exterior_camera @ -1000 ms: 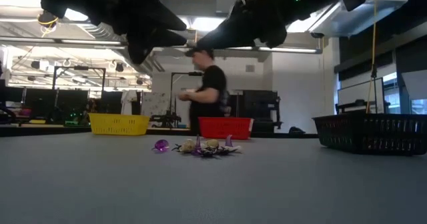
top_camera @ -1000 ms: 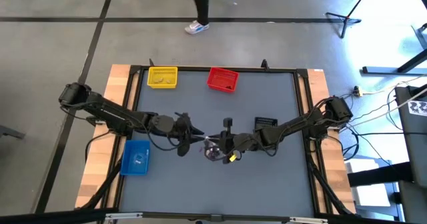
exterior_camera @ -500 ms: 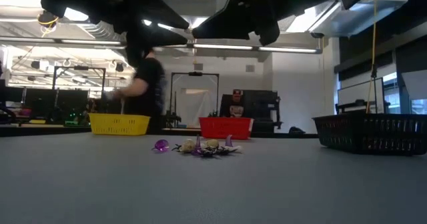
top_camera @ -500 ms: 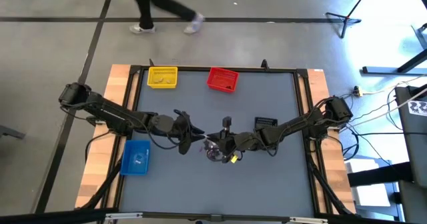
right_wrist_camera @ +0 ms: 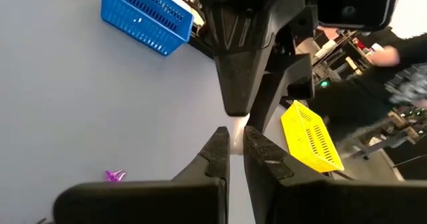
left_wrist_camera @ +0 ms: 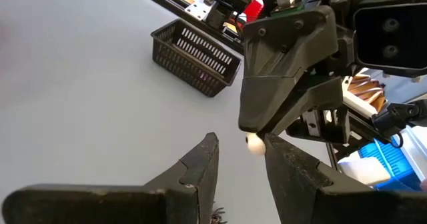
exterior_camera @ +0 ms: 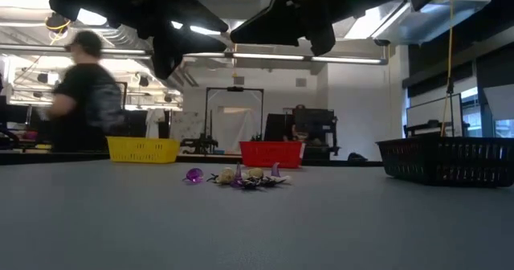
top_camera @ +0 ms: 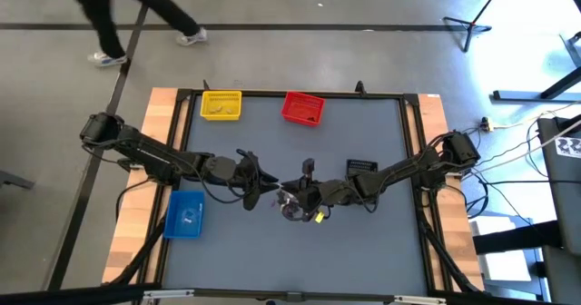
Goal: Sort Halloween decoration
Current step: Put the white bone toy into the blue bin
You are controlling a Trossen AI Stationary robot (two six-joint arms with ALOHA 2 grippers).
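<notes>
A white trinket point(left_wrist_camera: 254, 143) is pinched in the nearly closed right end effector point(right_wrist_camera: 236, 143), just beside the parted left end effector point(left_wrist_camera: 240, 159).

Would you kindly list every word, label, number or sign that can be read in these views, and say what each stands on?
No text reads clearly in any view.
Raised marks on the left gripper housing, seen in the right wrist view: too unclear to read.
White card at the high view's right edge: black pattern only, too small to read.
</notes>
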